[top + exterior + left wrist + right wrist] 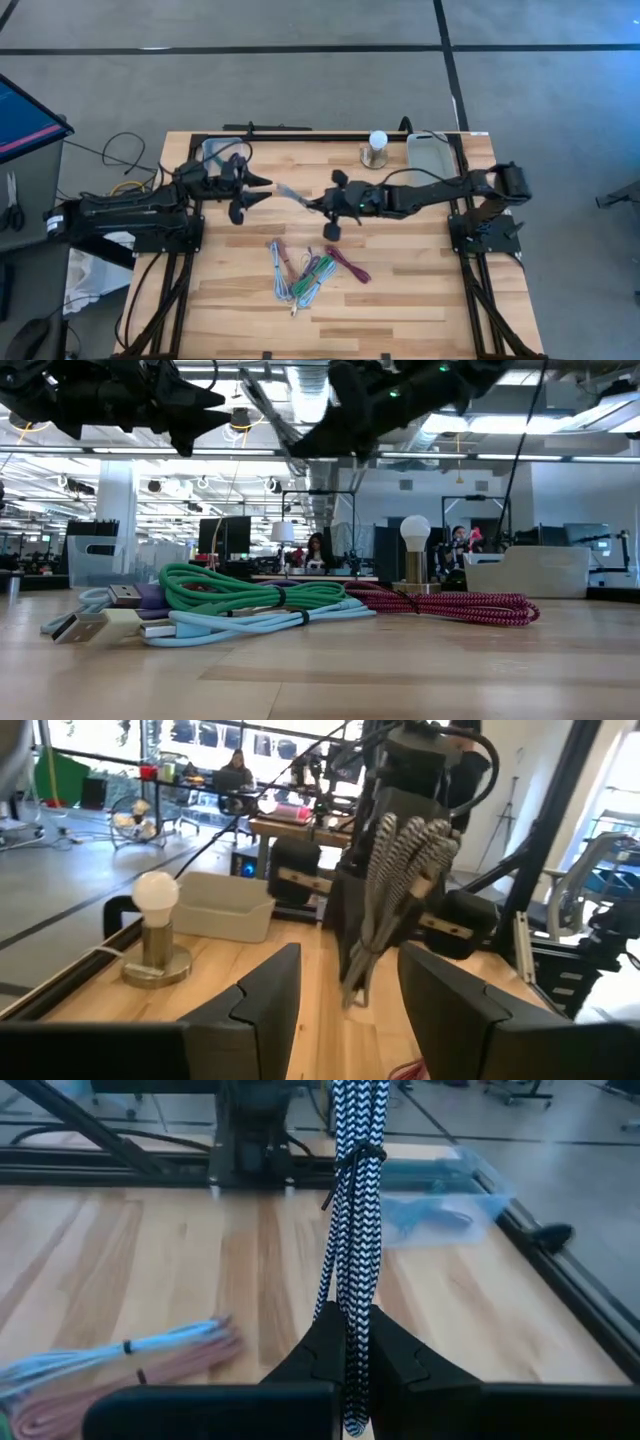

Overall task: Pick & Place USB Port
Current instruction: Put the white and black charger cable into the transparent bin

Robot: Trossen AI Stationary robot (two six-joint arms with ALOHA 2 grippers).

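Observation:
A black-and-white braided cable bundle [293, 195] is up in the air over the table's middle, held by my right gripper [318, 205], which is shut on it. A dark tie [365, 1155] binds the bundle. My left gripper [262, 191] is open and points toward the table's right. It stands just short of the bundle's free end [356, 982] and touches nothing. Several other coiled cables lie in a pile [305, 270] on the near part of the table: green [250, 592], light blue [240, 625] and red braided [450, 605]. My right gripper pinches the bundle's near end [350, 1342] between its two fingers, coming level from the table's right and lying along the cable. The bundle sticks out past the fingertips toward the left gripper, lifted clear of the table, its far end [282, 189] angled upward.
A clear bin [222, 152] with a blue cable in it sits at the far left. A bulb lamp [377, 148] and a white tray [430, 150] stand at the far right. Bare wood lies between the grippers and the cable pile.

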